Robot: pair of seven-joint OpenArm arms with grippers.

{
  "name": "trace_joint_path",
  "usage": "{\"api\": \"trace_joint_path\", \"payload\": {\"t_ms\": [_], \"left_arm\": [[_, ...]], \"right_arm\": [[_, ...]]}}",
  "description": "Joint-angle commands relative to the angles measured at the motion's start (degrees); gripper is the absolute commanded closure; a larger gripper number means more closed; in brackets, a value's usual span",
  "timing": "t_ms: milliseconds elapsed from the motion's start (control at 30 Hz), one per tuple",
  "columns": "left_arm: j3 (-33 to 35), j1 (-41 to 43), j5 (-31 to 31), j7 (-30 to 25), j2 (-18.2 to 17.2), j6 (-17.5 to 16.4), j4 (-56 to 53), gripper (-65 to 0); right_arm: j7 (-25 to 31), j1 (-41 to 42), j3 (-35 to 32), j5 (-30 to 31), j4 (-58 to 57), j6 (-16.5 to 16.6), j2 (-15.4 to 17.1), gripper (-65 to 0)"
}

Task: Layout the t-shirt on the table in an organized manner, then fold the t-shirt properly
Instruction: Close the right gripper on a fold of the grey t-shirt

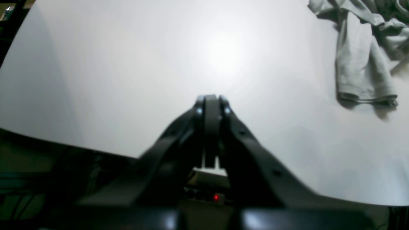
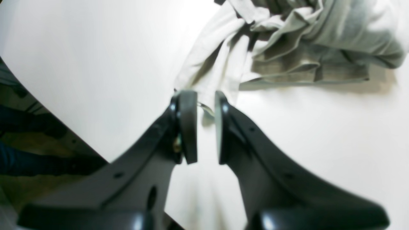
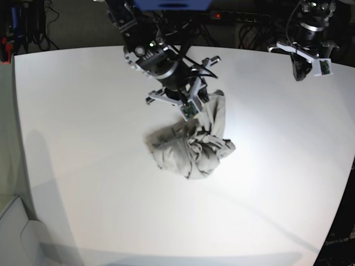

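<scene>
Looking down, I see the t-shirt [image 3: 191, 145] crumpled mid-surface [image 3: 83, 138]; my right fingers [image 2: 188, 127] sit parted well above it, gripping nothing, left fingers [image 1: 204, 111] clenched empty.

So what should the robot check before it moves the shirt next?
1. T-shirt on the table: ok.
2. Shirt laid flat: not ok, it lies crumpled in a heap.
3. Right tool at the shirt: not ok, jaws slightly apart high above the cloth.
4. Right tool actually holding cloth: not ok, it holds none.
5. Left tool ready to help: not ok, shut and away from the shirt.
</scene>
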Motion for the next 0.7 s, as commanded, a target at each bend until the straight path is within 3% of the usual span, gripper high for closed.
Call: {"api": "trace_joint_path", "payload": {"t_ms": [0,667], "left_arm": [[-0.2,0.3,-0.1,-1.4,-0.4,0.0,1.0,-0.2],[0.1,0.3,-0.1,-1.4,-0.4,0.0,1.0,-0.2]], "right_arm": [[1.3,0.6,-0.2,0.4,0.7,1.1,-0.6,-11.5],[1.4,2.7,-1.7,0.4,-2.4,1.2,-0.6,-11.5]]}}
